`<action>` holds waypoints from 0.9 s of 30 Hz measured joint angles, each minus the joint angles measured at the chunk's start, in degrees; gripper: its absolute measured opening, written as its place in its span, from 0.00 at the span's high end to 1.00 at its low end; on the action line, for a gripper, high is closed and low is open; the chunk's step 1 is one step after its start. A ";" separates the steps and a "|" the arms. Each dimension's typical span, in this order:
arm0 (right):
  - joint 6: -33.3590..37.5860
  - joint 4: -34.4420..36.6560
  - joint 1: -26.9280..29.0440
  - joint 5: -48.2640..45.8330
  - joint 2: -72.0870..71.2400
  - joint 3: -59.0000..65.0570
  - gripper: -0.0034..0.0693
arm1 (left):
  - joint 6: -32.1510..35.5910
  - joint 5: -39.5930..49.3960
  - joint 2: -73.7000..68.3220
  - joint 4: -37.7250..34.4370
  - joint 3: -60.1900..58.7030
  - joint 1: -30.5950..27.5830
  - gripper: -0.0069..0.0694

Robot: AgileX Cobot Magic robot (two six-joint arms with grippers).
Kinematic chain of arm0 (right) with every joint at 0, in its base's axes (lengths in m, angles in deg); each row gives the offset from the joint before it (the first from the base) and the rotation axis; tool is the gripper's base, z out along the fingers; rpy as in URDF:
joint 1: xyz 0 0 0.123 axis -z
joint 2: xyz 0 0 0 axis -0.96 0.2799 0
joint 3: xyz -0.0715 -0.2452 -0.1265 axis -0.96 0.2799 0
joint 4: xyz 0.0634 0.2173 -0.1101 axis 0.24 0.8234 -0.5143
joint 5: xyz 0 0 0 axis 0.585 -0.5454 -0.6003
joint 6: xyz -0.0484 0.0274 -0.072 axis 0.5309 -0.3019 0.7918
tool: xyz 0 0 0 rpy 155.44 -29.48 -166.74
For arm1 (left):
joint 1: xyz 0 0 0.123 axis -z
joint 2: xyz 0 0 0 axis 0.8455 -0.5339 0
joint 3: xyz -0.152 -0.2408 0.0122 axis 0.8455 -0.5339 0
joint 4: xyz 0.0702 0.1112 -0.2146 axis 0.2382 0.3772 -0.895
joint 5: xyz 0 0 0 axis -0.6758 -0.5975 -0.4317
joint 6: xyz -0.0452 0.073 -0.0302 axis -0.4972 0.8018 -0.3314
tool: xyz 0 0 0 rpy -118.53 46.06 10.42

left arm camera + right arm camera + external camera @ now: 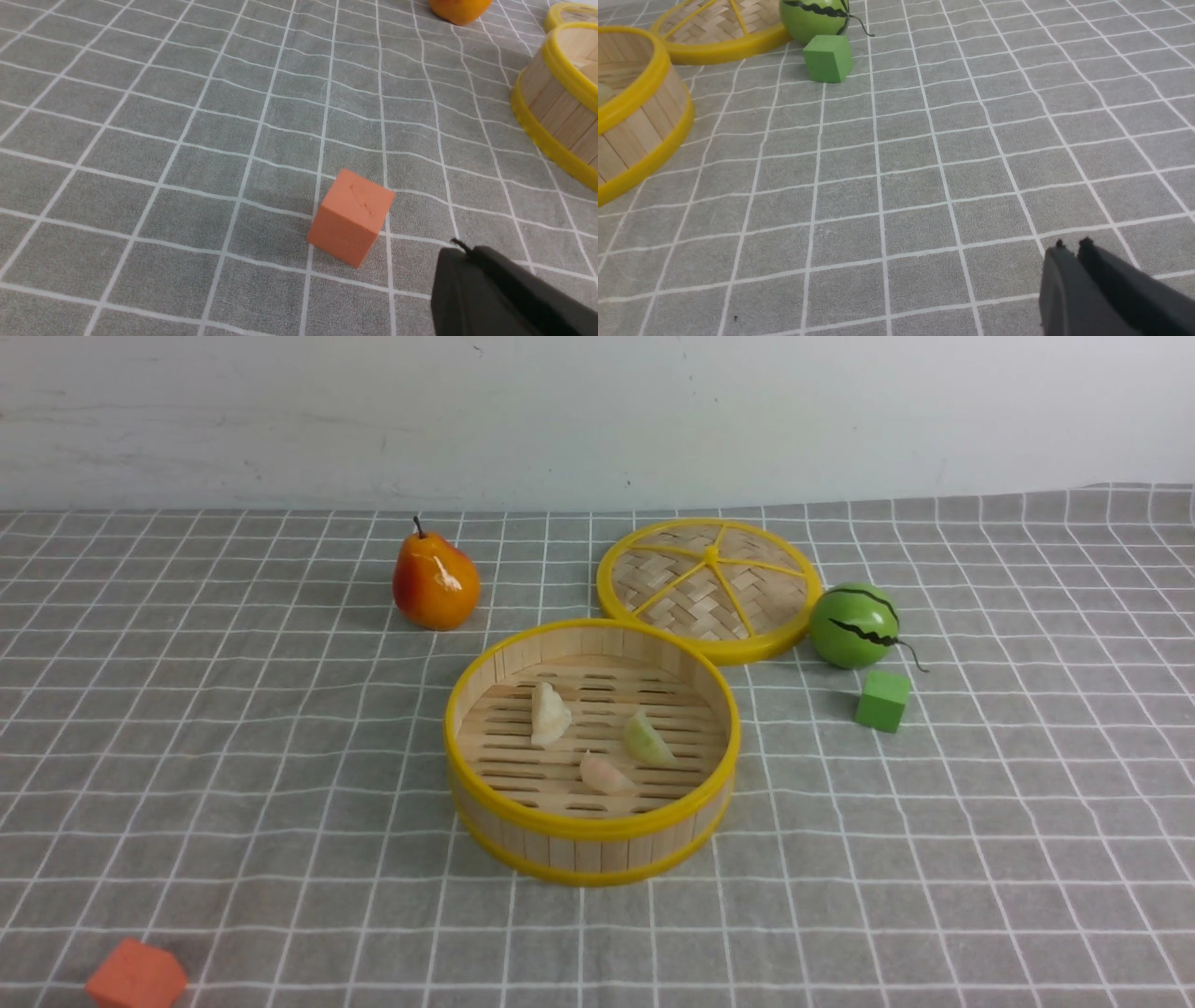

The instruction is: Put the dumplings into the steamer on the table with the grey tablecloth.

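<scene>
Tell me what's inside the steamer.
Three dumplings, whitish, pale green and pinkish, lie on the slatted floor of the steamer; whatever is under them is covered.

Orange block near my shut left claw (460,245)
I hold my claw empty over the worktop's grey tablecloth (210,186) with its thin white grid, and the orange block (352,217) lies near my fingertips, apart from them. Well apart from the block I see part of the steamer (556,98), its slatted wall between yellow rims, cut off by the edge of my view. Just the rounded base of an orange-coloured thing (460,9) shows, also cut off, resting on the cloth.
</scene>
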 joint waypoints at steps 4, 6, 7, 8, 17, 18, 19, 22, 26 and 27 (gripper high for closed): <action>0.00 0.00 0.00 0.00 0.00 0.00 0.90 | 0.00 0.19 0.00 0.00 0.00 0.00 0.93; 0.00 0.00 0.00 0.00 0.00 0.00 0.89 | 0.00 0.26 0.00 0.00 0.00 0.00 0.93; 0.00 0.00 0.00 0.00 0.00 0.00 0.89 | 0.00 0.26 0.00 0.00 0.00 0.00 0.93; 0.00 0.00 0.00 0.00 0.00 0.00 0.89 | 0.00 0.26 0.00 0.00 0.00 0.00 0.93; 0.00 0.00 0.00 0.00 0.00 0.00 0.88 | 0.00 0.26 0.00 -0.13 0.00 0.00 0.93; 0.00 0.00 0.00 0.00 0.00 0.00 0.87 | 0.00 0.26 0.00 -0.13 0.00 0.00 0.93; 0.00 0.00 0.00 0.00 0.00 0.00 0.87 | 0.00 0.26 0.00 -0.13 0.00 0.00 0.93; 0.00 0.00 0.00 0.00 0.00 0.00 0.87 | 0.00 0.26 0.00 -0.13 0.00 0.00 0.92; 0.00 0.00 0.00 0.00 0.00 0.00 0.86 | 0.00 0.26 0.00 -0.13 0.00 0.00 0.92; 0.00 0.00 0.00 0.00 0.00 0.00 0.85 | 0.00 0.26 0.00 -0.13 0.00 0.00 0.92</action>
